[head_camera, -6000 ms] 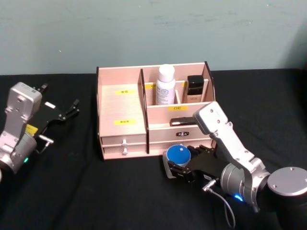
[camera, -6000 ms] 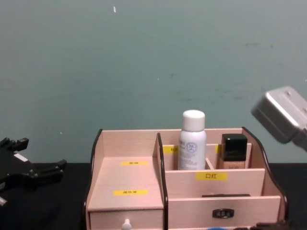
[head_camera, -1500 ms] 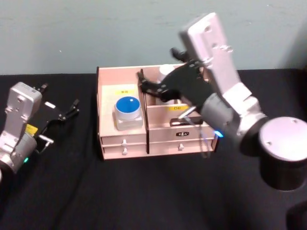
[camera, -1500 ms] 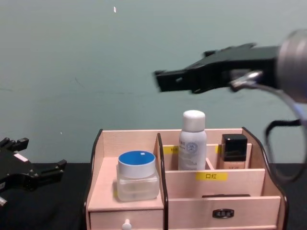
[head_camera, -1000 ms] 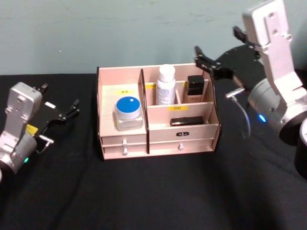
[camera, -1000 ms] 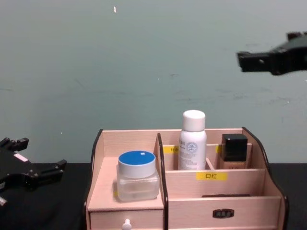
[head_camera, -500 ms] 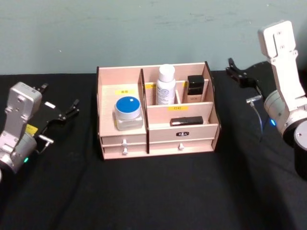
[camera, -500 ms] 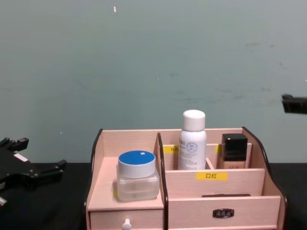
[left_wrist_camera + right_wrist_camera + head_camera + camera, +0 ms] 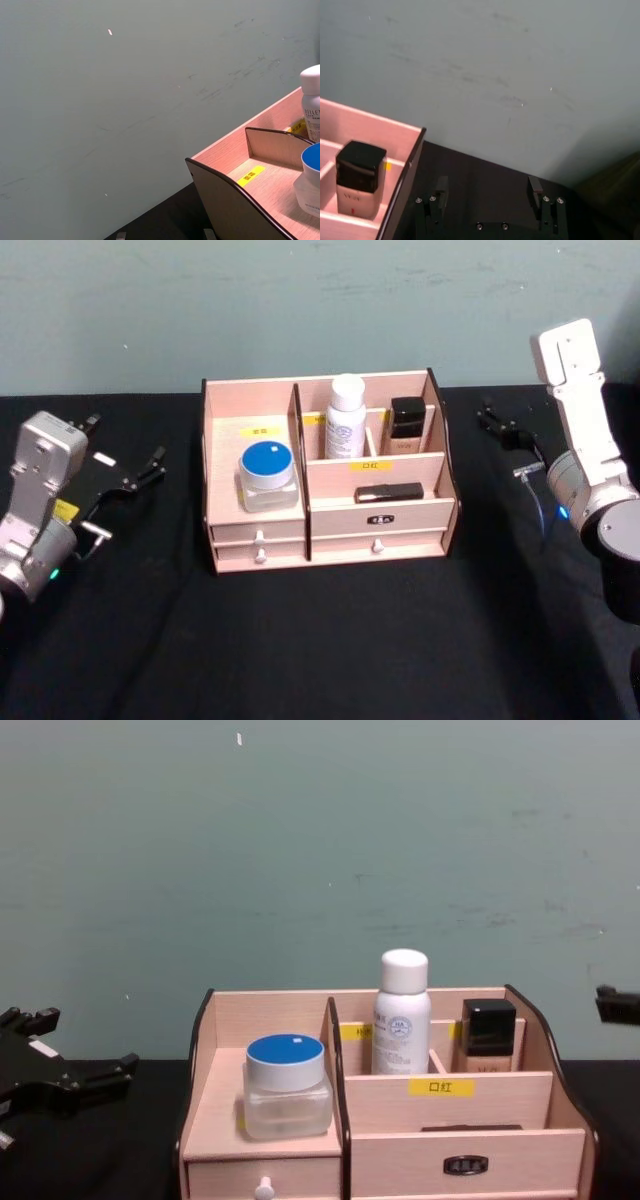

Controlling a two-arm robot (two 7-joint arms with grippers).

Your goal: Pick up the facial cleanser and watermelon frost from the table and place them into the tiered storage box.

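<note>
The watermelon frost (image 9: pixel 268 476) stood in the wide compartment at 9 o'clock of the tiered storage box (image 9: pixel 325 472); the facial cleanser (image 9: pixel 346 417) stood upright in a rear compartment, beside a black-capped bottle (image 9: pixel 406 424). Right gripper (image 9: pixel 497 426), at 3 o'clock of the box, had its fingers spread, empty. Left gripper (image 9: pixel 142 472), at 9 o'clock over the bench (image 9: pixel 320 640), likewise released.

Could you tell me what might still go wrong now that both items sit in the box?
1. The jar stands near the front edge of the box's left shelf, with no lip in front; a knock might tip it off.
2. The white bottle rises above its compartment walls, so a low sweep by the right gripper, open beside the box, could catch its cap.
3. The left gripper is parked apart and poses little risk.
</note>
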